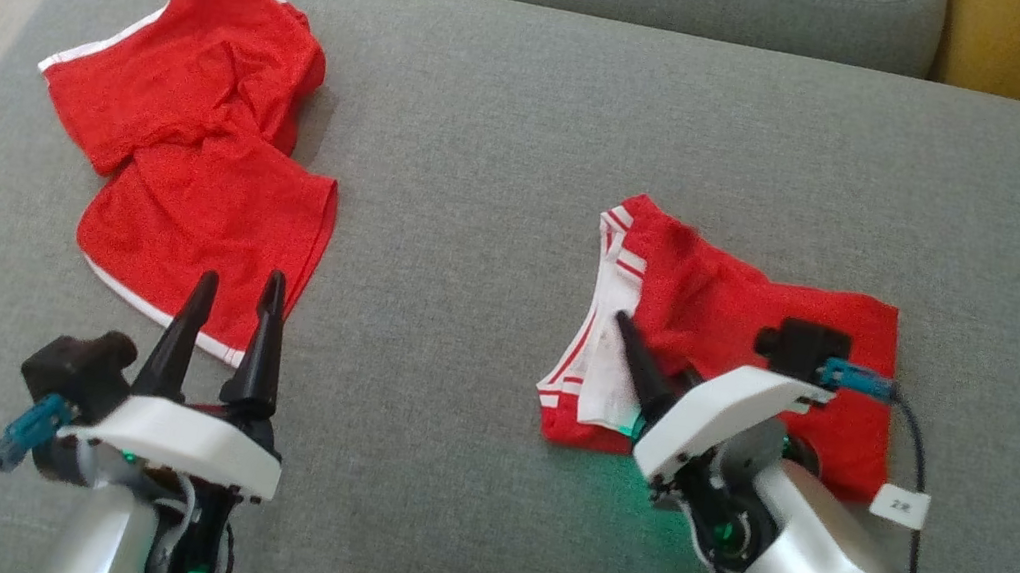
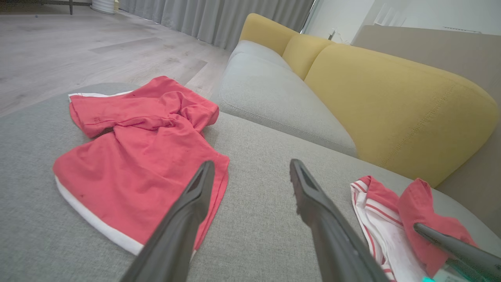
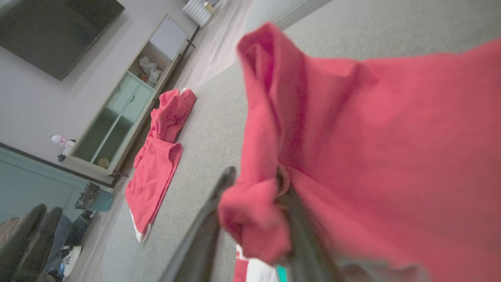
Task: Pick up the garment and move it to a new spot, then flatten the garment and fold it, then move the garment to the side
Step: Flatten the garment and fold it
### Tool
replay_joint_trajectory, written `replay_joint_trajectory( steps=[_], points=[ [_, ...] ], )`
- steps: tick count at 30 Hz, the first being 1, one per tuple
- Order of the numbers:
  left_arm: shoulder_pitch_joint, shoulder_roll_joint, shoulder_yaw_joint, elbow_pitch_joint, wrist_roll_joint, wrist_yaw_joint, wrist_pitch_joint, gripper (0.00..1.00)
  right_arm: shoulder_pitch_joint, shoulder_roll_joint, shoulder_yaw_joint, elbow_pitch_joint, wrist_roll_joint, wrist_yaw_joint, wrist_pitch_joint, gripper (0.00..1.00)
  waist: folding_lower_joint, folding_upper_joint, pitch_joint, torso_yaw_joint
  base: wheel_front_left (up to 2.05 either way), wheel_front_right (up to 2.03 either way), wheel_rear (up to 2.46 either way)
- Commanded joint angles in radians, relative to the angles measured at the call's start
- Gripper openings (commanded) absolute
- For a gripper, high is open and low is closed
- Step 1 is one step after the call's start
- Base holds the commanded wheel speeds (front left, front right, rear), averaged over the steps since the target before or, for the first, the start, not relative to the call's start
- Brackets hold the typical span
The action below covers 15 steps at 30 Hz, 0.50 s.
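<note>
On sofa (image 1: 517, 106), red garment (image 1: 739, 311) covering right claw (image 1: 653, 345), grip unclear

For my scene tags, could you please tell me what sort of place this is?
Most likely a home living room: a grey and yellow sofa, a wall-mounted television over a storage cabinet, and wooden flooring.

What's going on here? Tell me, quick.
The robot is handling clothes on a grey cushion. Its right gripper is at the white-banded red garment, with a fold of the cloth between its fingers; how firmly it grips, I cannot tell. Its left gripper hovers open near the crumpled red shorts.
</note>
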Motion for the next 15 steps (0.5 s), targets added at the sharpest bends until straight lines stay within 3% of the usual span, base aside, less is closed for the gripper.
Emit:
replay_joint_trajectory(
  steps=[1,8,15],
  points=[
    [-0.051,0.009,0.026,-0.026,-0.007,0.003,-0.005,1.0,-0.046,0.006,0.065,-0.012,0.027,0.002,-0.025,1.0,-0.0001,0.0,0.008,0.006,0.0,0.0,0.0],
    [-0.046,0.009,0.029,-0.018,-0.012,0.008,-0.005,1.0,-0.084,0.006,0.221,-0.07,0.123,0.002,-0.067,1.0,-0.0001,0.0,-0.001,-0.006,0.0,0.0,0.0],
    [-0.047,0.009,0.036,-0.023,-0.009,0.009,-0.005,1.0,-0.147,0.006,0.267,-0.068,0.164,0.002,-0.107,1.0,-0.0001,0.0,-0.02,-0.036,0.0,0.0,0.0]
  ],
)
